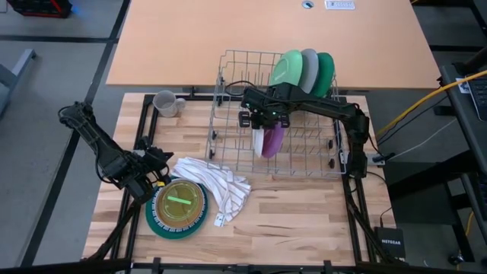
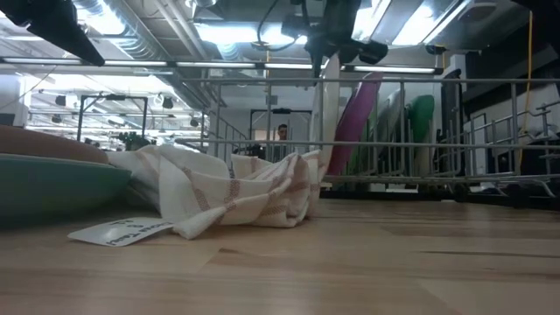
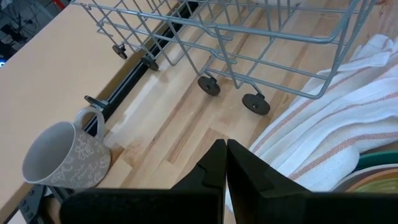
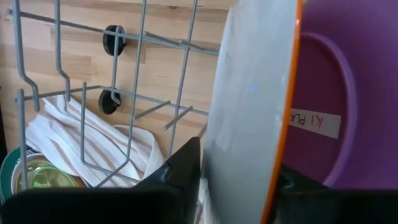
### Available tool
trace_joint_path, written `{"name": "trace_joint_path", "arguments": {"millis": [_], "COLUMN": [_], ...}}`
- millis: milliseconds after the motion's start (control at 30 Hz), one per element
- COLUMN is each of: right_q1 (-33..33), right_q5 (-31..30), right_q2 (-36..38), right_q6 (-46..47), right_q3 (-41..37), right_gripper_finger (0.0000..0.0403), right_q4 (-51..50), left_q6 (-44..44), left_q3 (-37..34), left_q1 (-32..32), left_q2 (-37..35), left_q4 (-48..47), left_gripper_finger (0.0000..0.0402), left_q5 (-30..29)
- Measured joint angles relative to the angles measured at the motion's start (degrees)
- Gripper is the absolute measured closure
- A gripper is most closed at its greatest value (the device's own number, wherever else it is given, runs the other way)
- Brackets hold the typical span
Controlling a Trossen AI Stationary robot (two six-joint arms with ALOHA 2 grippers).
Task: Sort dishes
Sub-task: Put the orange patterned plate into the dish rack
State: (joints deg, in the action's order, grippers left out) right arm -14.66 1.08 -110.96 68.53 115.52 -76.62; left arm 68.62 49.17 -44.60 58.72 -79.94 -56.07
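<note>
Right jaws (image 4: 239, 180): parted around the white plate's (image 4: 249, 112) edge, a finger on each face; released or gripping, cannot tell.
White plate: upright in the rack (image 1: 236, 144), against the purple plate (image 4: 329, 93).
Right wrist view only: purple plate's sticker, partly read "K1 PLA".
Left jaws (image 3: 225, 163): clenched, empty.
Left wrist view: patterned mug (image 3: 65, 158) ahead, cloth (image 3: 336, 124) beside.
High view: three big plates (image 1: 306, 72) at the rack's far end; teal plate (image 1: 179, 207) under the cloth's edge.

Wooden table (image 1: 304, 205), items resting directly on it.
Wire rack (image 1: 228, 122) stands at centre rear; grey mug (image 1: 165, 103) upright just left of it; striped cloth (image 1: 221, 186) crumpled in front; teal plate (image 1: 156, 221) at front left, touching the cloth.
</note>
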Motion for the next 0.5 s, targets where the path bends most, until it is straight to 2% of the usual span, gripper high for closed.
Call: {"name": "trace_joint_path", "arguments": {"millis": [100,267,500], "right_q1": [-0.04,-1.20,-1.27], "right_q5": [0.58,7.19,7.79], "right_q2": [0.00,0.00,0.59], "right_q6": [-0.37,-5.97,-7.51], "right_q3": [0.00,0.00,0.08], "right_gripper_finger": [0.0289,0.0275,0.0274], "right_q4": [-1.28,-6.11,-7.40], "left_q6": [0.06,0.39,0.42], "left_q3": [0.00,0.00,0.00], "left_q1": [0.00,0.00,0.00], "left_q2": [0.00,0.00,0.00], "left_q4": [0.02,0.02,0.04], "left_gripper_finger": [0.0398,0.0398,0.0398], "left_q5": [0.35,0.63,0.63]}}
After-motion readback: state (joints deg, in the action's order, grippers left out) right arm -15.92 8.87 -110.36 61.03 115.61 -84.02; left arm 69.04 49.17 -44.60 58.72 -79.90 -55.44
